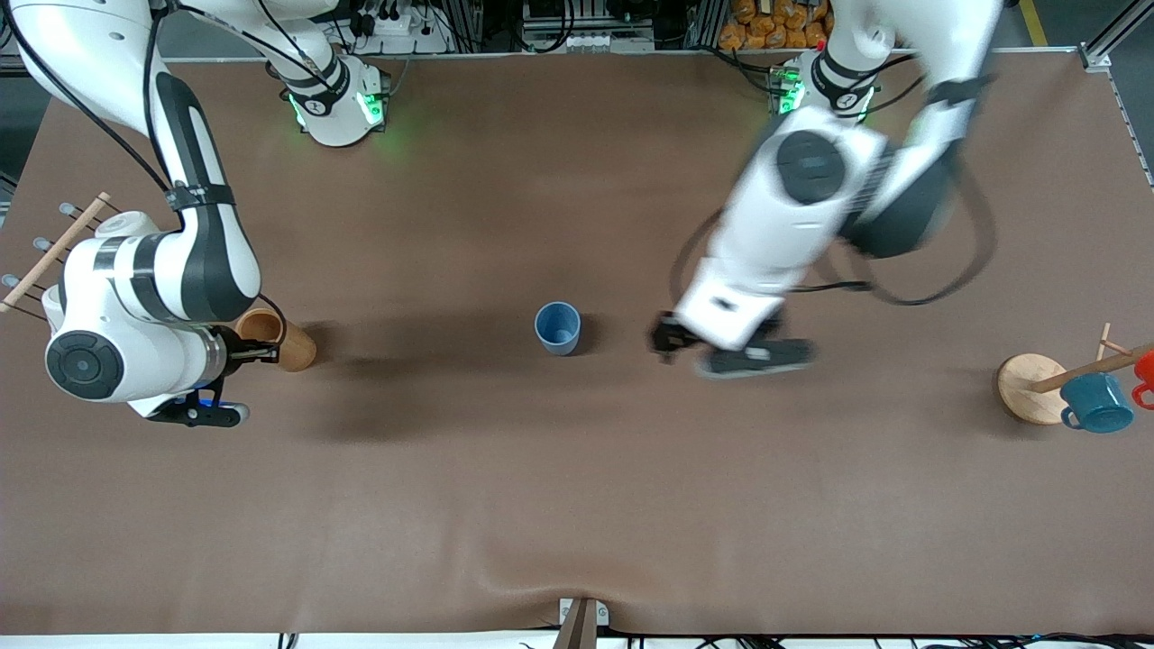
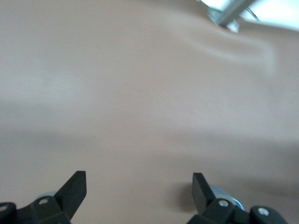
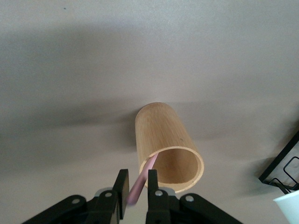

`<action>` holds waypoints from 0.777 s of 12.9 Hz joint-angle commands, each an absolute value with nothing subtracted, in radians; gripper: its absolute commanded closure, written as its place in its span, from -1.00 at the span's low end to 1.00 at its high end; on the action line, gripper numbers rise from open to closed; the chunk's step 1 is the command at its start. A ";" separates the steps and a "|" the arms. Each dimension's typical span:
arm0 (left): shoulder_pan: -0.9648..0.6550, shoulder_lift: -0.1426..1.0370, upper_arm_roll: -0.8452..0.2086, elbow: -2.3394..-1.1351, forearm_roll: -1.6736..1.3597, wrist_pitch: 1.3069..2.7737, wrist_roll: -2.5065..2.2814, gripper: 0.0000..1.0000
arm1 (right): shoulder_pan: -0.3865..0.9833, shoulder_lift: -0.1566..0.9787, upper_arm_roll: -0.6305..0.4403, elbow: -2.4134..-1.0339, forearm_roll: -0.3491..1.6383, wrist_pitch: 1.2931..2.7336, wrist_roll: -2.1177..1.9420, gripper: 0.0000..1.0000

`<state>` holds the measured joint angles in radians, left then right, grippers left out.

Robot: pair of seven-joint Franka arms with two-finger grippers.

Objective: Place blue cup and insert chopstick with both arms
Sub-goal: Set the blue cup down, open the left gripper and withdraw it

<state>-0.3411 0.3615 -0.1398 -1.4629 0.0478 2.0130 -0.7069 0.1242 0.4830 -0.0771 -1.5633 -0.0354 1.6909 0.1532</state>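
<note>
Light-blue tumbler, the blue cup (image 1: 557, 327): upright on the brown desk (image 1: 577, 505), mouth up, free of both jaws. Placement step judged complete; cup positioned between the two arms so either can reach it.

Left gripper (image 1: 682, 347): high over the desk, just beside the cup toward the left arm's end. Jaws spread wide apart and empty in the left wrist view (image 2: 139, 184); only bare desk between them. Arm image smeared, so judged to be in motion. Open, empty stance consistent with a release of the cup.

Right gripper (image 3: 135, 189): at the right arm's end of the desk, directly at the rim of the wooden cylinder (image 3: 167, 148). Jaws closing on the chopstick (image 3: 142, 181), a thin pinkish stick. Grip being taken on the upper, free end; lower end inside the cylinder mouth just ahead of the jaws. Narrow closure needed for so thin a part.

Insertion not yet done: chopstick well apart from the cup. Next move judged to call for carriage over the cup and alignment of the stick with the mouth. Risk: rotation of the thin stick within the jaws.

Wooden peg stand (image 1: 1028, 388) with teal mug (image 1: 1097, 403) at the left arm's end: not part of the task.
</note>
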 commanded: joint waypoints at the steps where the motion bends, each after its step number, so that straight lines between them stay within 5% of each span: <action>1: -0.252 0.278 -0.155 -1.483 0.069 1.900 -0.678 -1.00 | 0.121 0.472 -0.071 -1.571 -0.031 1.686 0.178 0.64; 3: -0.183 0.229 -0.155 -1.483 0.025 1.803 -0.565 -1.00 | 0.126 0.472 -0.071 -1.571 -0.031 1.681 0.178 0.68; 6: -0.083 0.158 -0.150 -1.483 0.015 1.708 -0.332 -1.00 | 0.124 0.469 -0.071 -1.569 -0.031 1.681 0.175 1.00; 10: -0.058 0.075 -0.065 -1.483 0.029 1.560 -0.066 -1.00 | 0.121 0.453 -0.072 -1.559 -0.031 1.681 0.175 1.00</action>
<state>-0.0591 0.1186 -0.0928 -1.4627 0.0341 1.6153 -0.1500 0.1260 0.4763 -0.0765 -1.5588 -0.0345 1.6841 0.1569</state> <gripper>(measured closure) 0.000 0.894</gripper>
